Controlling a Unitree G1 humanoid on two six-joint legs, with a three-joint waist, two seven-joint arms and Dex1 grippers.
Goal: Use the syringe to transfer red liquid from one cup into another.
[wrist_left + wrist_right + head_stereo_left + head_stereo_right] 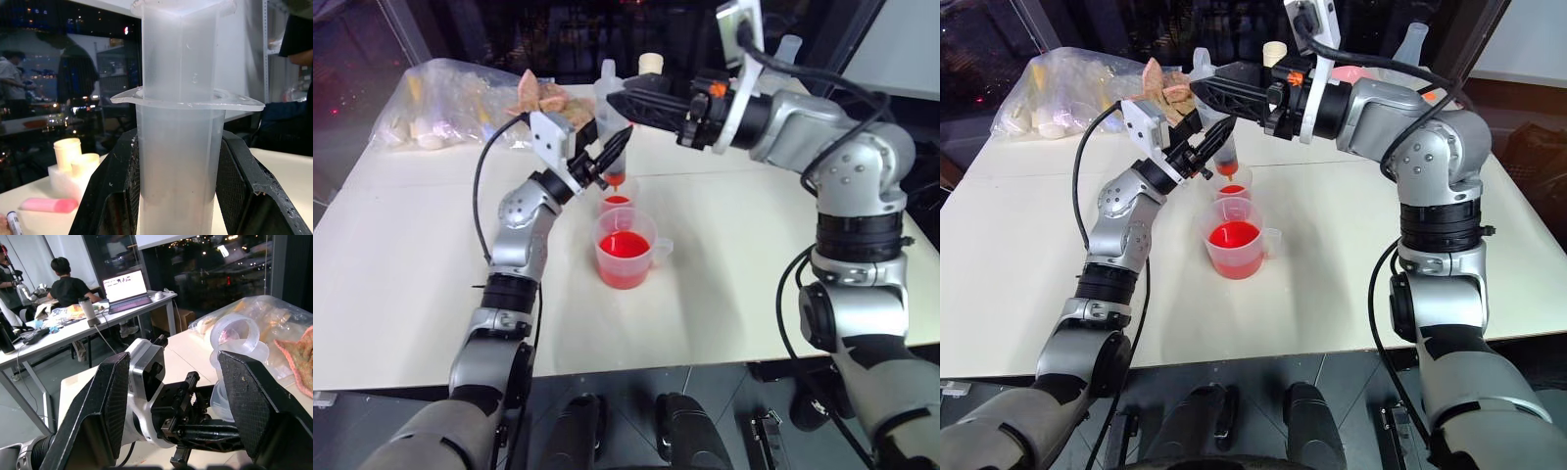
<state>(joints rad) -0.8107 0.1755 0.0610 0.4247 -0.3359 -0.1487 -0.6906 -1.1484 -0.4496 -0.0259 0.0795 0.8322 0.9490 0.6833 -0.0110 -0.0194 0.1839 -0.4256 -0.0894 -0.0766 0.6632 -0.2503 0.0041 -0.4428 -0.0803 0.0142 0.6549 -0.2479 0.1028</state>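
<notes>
Left eye view first, going left to right: my left gripper (604, 157) is clamped tight around the barrel of the syringe (615, 152), holding it nearly upright, leaning a bit, with the orange tip pointing down into the small cup (617, 203). That cup sits on the table (411, 264) just behind the handled measuring cup (626, 247), the two looking close to touching. There's red liquid (625, 244) in the measuring cup, about half full I'd guess, and some red in the small cup too. The left wrist view shows the clear barrel squeezed between the black fingers (110, 196), with the flange and plunger stem sticking up above them.

Over on the right, my right gripper (625, 101) has its jaws spread wide and holds nothing. It's coming in sideways at the top of the syringe. From the right wrist view the plunger's ring top (234, 340) sits between the two open fingers, not touching as far as I can tell.

So I reckon I'm at the emptying step: tip over the receiving cup, plunger still sticking out. Next move needs the right jaws to get onto that plunger top and push it down slowly, while the left keeps the barrel steady so the tip doesn't knock the little cup over.

Writing or labels: none I can read. Can't make out markings on either cup or the barrel.
</notes>
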